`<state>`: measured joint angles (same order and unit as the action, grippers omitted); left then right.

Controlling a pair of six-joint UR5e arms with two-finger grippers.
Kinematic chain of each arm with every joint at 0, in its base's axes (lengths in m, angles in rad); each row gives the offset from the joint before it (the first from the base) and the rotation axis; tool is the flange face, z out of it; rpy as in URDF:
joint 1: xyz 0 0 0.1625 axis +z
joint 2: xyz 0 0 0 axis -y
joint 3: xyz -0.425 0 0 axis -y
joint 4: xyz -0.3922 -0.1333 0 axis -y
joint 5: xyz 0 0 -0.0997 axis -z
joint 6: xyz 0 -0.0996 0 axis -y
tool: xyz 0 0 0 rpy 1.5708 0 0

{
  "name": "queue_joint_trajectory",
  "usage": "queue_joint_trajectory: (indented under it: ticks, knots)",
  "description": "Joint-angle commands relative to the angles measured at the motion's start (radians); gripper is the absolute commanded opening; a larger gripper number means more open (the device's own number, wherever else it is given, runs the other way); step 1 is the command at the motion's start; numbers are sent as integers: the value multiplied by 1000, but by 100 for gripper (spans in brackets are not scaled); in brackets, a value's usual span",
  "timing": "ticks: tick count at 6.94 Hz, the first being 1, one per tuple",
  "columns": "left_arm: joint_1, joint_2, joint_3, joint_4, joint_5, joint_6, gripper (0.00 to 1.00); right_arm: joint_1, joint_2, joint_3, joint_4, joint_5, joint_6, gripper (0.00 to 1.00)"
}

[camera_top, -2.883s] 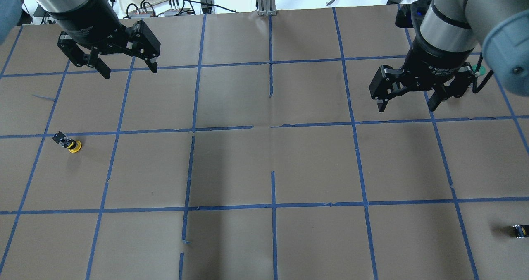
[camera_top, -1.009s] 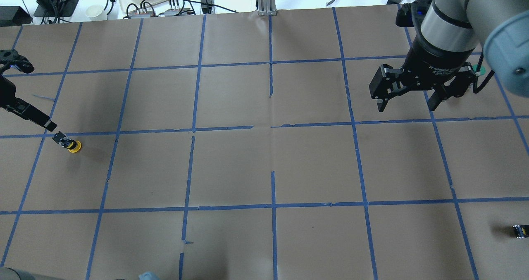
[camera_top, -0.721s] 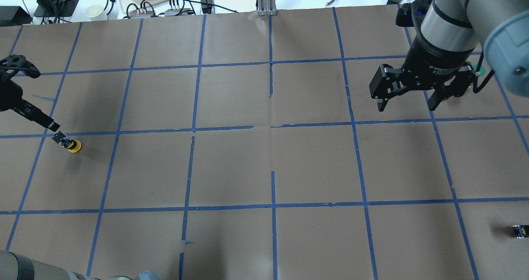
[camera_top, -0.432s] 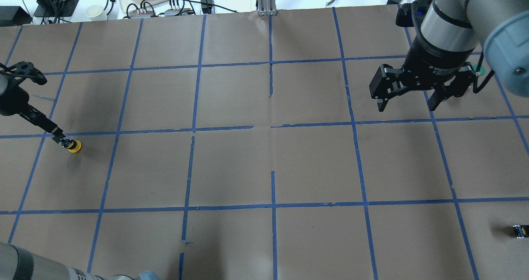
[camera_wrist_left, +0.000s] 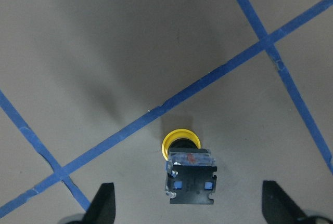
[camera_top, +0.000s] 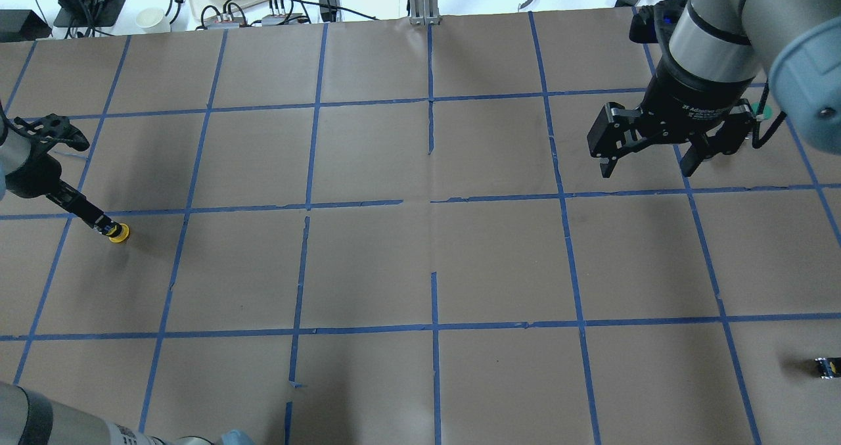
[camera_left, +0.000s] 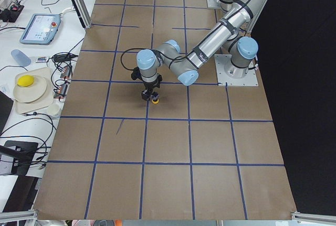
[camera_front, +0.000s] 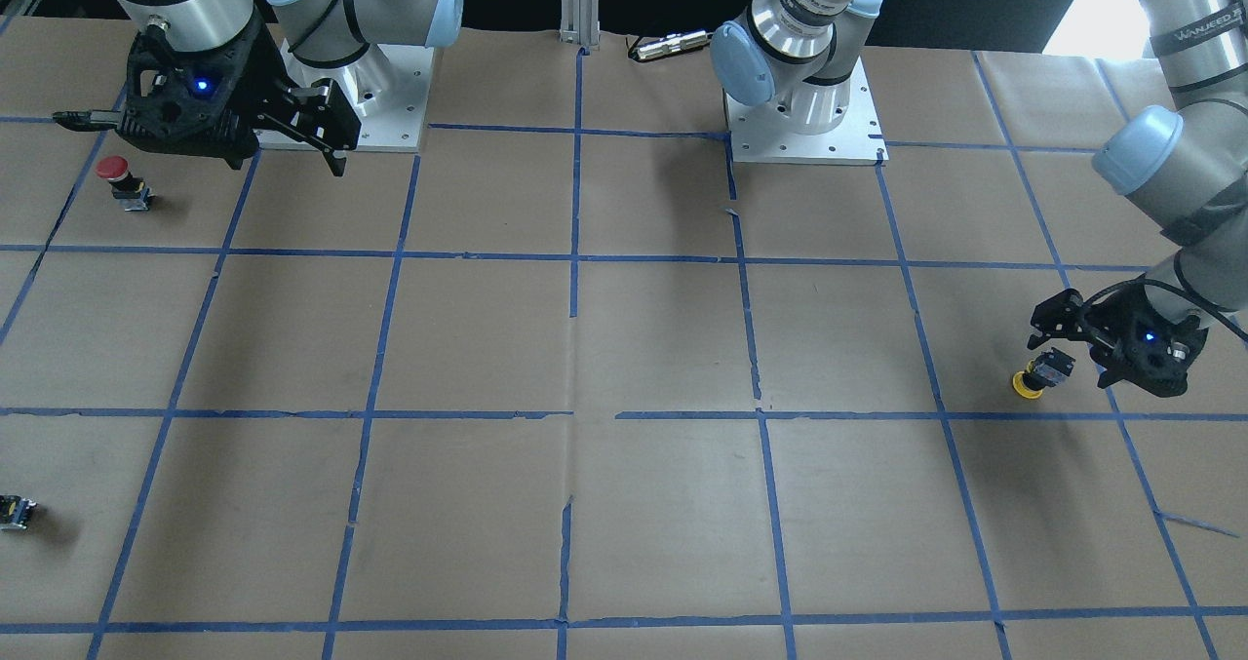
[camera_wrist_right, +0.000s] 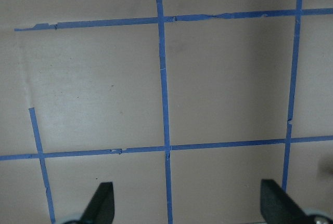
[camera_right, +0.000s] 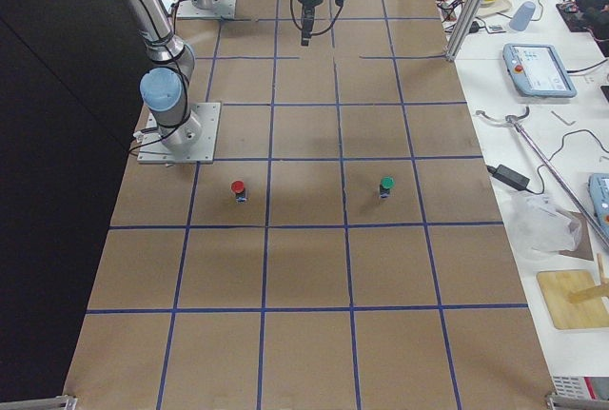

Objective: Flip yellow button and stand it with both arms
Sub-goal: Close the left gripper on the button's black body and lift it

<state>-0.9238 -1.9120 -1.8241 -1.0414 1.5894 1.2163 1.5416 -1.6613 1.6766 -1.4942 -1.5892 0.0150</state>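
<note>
The button [camera_wrist_left: 188, 168] stands upside down on its cap on the left half of the table [camera_top: 368, 267], just beside a tape line [camera_wrist_left: 218, 70]. Its yellow cap [camera_wrist_left: 180, 142] points away from the wrist camera and its body [camera_wrist_left: 191, 178] is nearer to it.

It looks small, light and hard. It should not give under the pads, but a nudge would probably slide or spin it on the paper. The round cap looks smooth and would likely roll or slip, so the flat sides of the body are the better place to grip. The standing face is small, so I judge the button will tip easily when released.

The left gripper [camera_wrist_left: 188, 193] is low over the button with its jaws wide. One finger stands on each side of the body, and neither touches it. The jaws line up across the body's flat sides.

The paper around the button is bare, with open squares towards the middle of the table for a hand-over.

The right gripper [camera_top: 647, 167] hangs well apart over the far half, also spread wide and holding nothing. A red button [camera_front: 117, 173] stands near it, and a green button [camera_right: 385, 185] is also on that half. Both are far from the work.
</note>
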Motion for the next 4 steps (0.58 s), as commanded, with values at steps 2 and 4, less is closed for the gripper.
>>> queue_joint_trajectory:
  ticks: [2, 4]
  knots:
    - [0, -21, -15, 17, 3, 5, 89, 0, 0, 0, 0, 0, 0, 100]
    - [-1, -25, -23, 46, 3, 37, 81, 0, 0, 0, 0, 0, -1, 100]
